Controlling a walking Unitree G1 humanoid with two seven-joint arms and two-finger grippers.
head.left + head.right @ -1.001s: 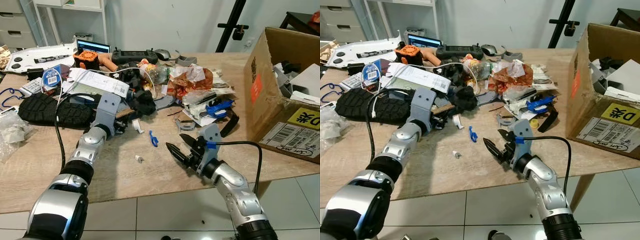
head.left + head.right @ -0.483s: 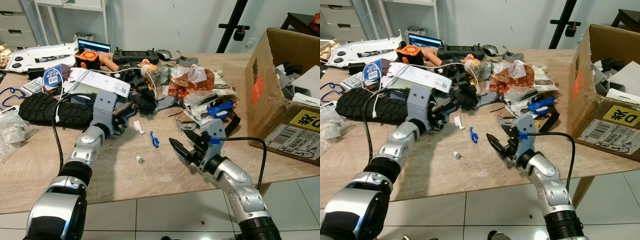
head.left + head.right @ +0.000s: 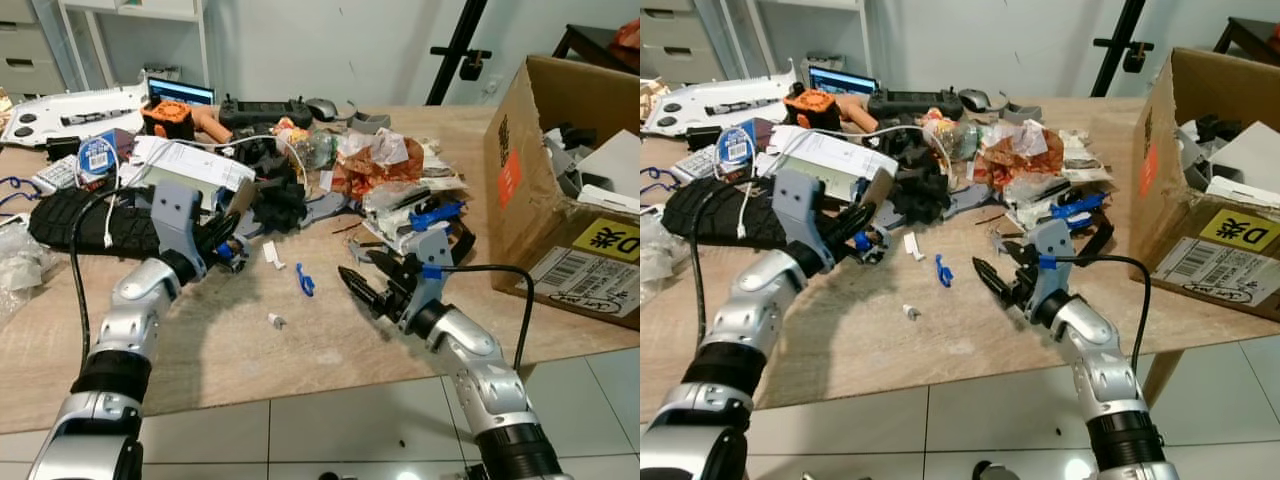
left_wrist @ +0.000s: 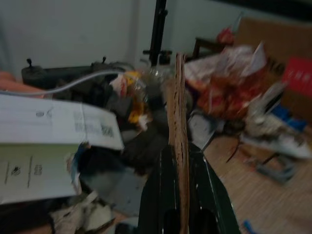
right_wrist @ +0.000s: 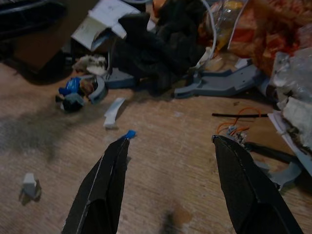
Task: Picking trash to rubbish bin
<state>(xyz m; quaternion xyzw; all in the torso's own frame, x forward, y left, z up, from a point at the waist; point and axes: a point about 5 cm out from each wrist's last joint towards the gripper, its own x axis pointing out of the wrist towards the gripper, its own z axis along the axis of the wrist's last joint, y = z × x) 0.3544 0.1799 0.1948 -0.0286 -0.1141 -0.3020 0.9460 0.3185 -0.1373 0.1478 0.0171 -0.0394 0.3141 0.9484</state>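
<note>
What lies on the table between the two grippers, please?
Between the left gripper, shut on a cardboard strip, and the open right gripper lie a small blue plastic piece and a white scrap on the wooden table, seen in both eye views.

Both head eyes look down across the cluttered surface (image 3: 330, 340) from its near edge. Each wrist camera sits close, facing the trash pile (image 5: 165, 44) mid-surface, which all views share.

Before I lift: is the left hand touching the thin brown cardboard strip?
Touching. The left wrist view shows the left hand with both black fingers pressed against the thin brown cardboard strip.
</note>
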